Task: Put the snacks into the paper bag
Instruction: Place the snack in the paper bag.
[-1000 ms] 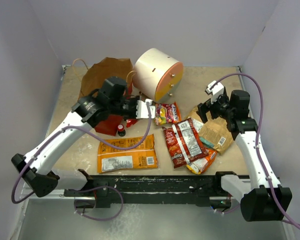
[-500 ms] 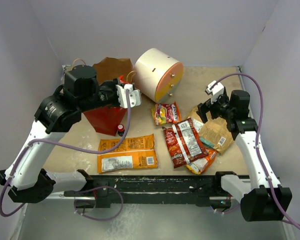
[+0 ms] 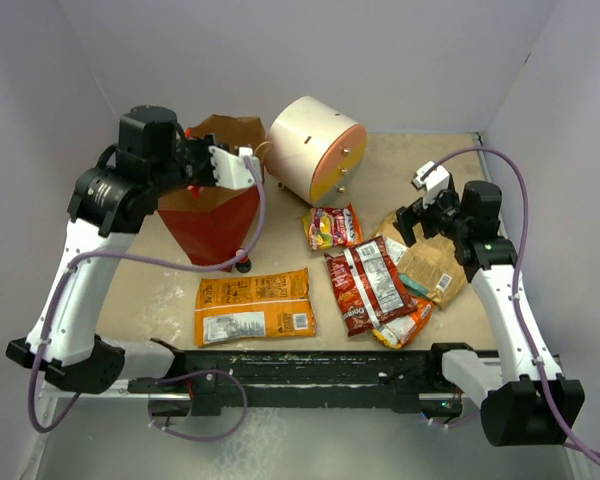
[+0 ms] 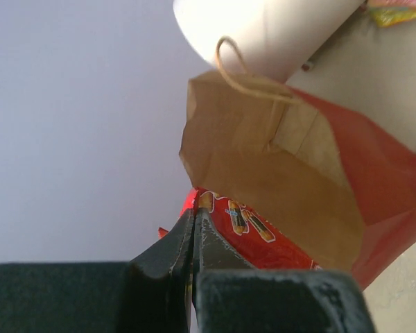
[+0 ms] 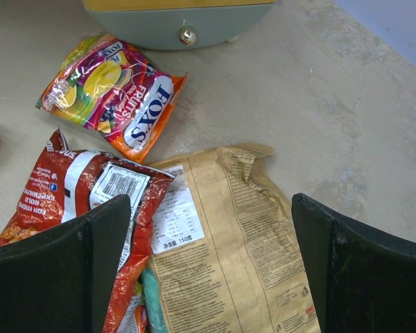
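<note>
My left gripper (image 4: 194,220) is shut on the edge of a small red snack packet (image 4: 253,232) and holds it at the open mouth of the paper bag (image 4: 277,163), red outside and brown inside. In the top view this gripper (image 3: 242,162) is raised over the bag (image 3: 210,222). My right gripper (image 5: 208,229) is open and hovers above the tan-brown packet (image 5: 229,270); in the top view it (image 3: 420,215) is at the right. On the table lie the large orange packet (image 3: 255,307), the dark red packet with a white label (image 3: 365,283), a red and yellow packet (image 3: 334,226) and a teal one (image 3: 416,287).
A cream cylindrical drawer unit (image 3: 315,148) lies just right of the bag. A tiny dark bottle with a red cap (image 3: 242,264) stands at the bag's foot. Another small packet (image 3: 400,328) pokes out under the dark red one.
My left arm has risen and swung back left, carrying the small red packet from beside the bag up to its mouth. The bag now stands more upright. The right arm has not moved.
</note>
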